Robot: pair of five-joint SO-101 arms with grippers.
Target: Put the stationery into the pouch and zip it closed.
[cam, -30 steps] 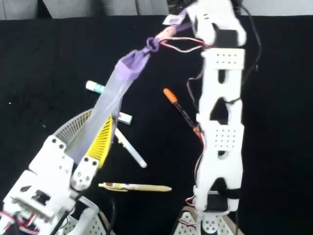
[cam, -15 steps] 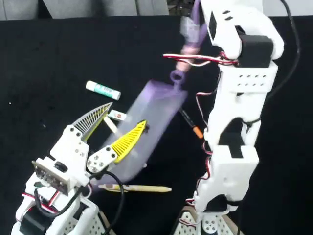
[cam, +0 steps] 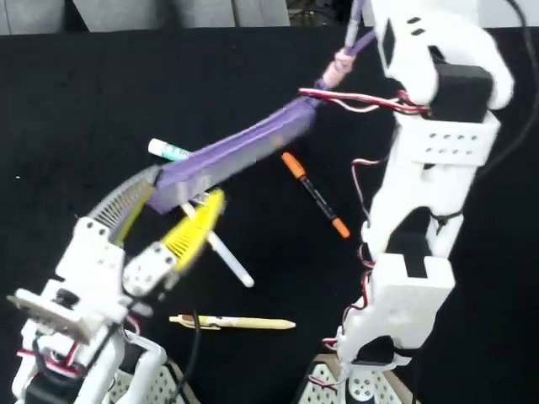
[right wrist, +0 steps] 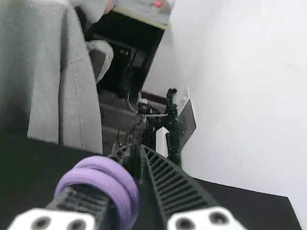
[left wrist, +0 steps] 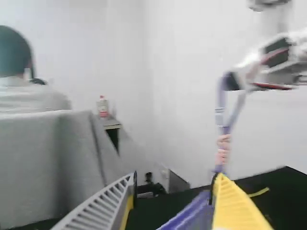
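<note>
**Visitor:** What is going on here?

**Onlooker:** Over a matt black counter [cam: 84, 101], a long, soft purple pouch [cam: 244, 147] hangs slantwise in the air between two white arms, clear of the surface.

**Visitor:** What has the low end?

**Onlooker:** Nothing; the left claw [cam: 187, 189] is open beside it. That claw has one ribbed grey finger and one ribbed yellow, spread apart with the fabric hanging loose by them.

**Visitor:** And the stationery?

**Onlooker:** It is out on the counter beneath: a slim yellow pen [cam: 232, 321], an orange-capped black marker [cam: 313, 194], a white pen [cam: 226, 252] and a stubby white-and-green glue stick [cam: 168, 151]. I see none in the pouch.

**Visitor:** And the high end?

**Onlooker:** The right claw [right wrist: 139, 155] holds the pouch's long purple wrist strap, looped round its finger.

**Visitor:** Which step is this, then?

**Onlooker:** By my reckoning they are readying the pouch, held up by its strap. I cannot make out whether the mouth is open. The next move calls for laying the limp bag down with its mouth held wide, then sending one claw to fetch the hard, slender pens.
</note>
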